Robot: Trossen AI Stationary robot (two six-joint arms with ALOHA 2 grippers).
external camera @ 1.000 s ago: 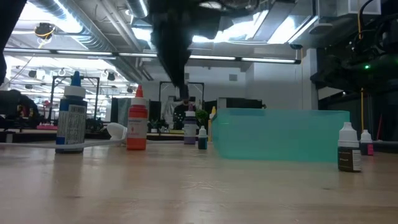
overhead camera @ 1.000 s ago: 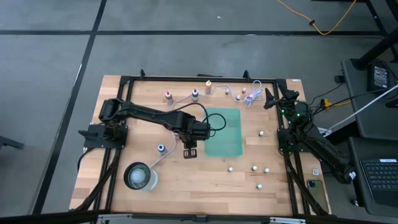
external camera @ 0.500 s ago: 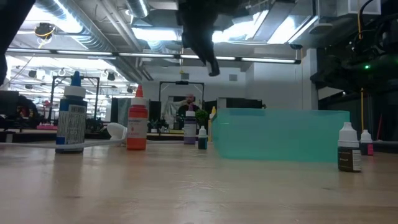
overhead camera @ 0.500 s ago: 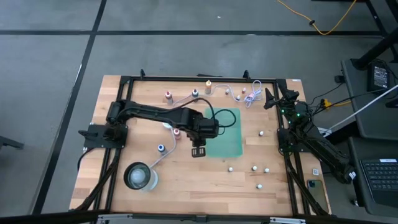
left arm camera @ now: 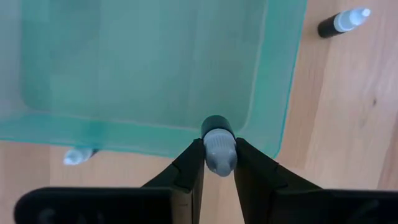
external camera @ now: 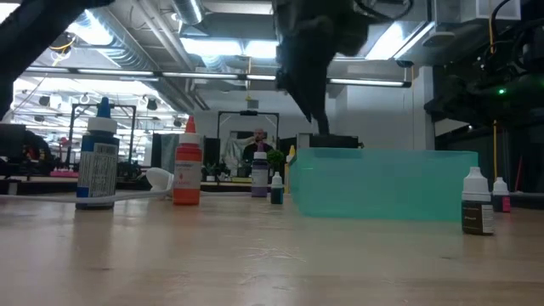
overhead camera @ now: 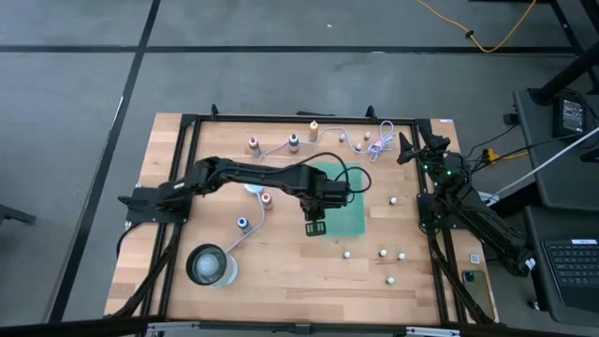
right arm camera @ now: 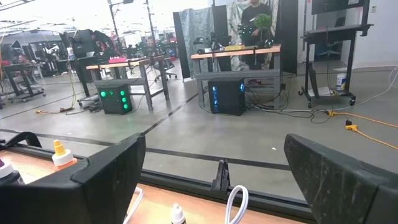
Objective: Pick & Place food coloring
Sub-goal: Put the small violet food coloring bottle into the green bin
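Bottle [left arm camera: 219, 149] in left end effector [left arm camera: 219, 163] — above bin's edge [left arm camera: 273, 106].

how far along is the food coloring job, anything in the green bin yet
Nothing shows in the green bin yet. In hand: the left pincer is shut on a small dark bottle, held over the bin's edge. Left: the red bottle, the blue one, and others scattered around the table. The right pincer waits open at the side.
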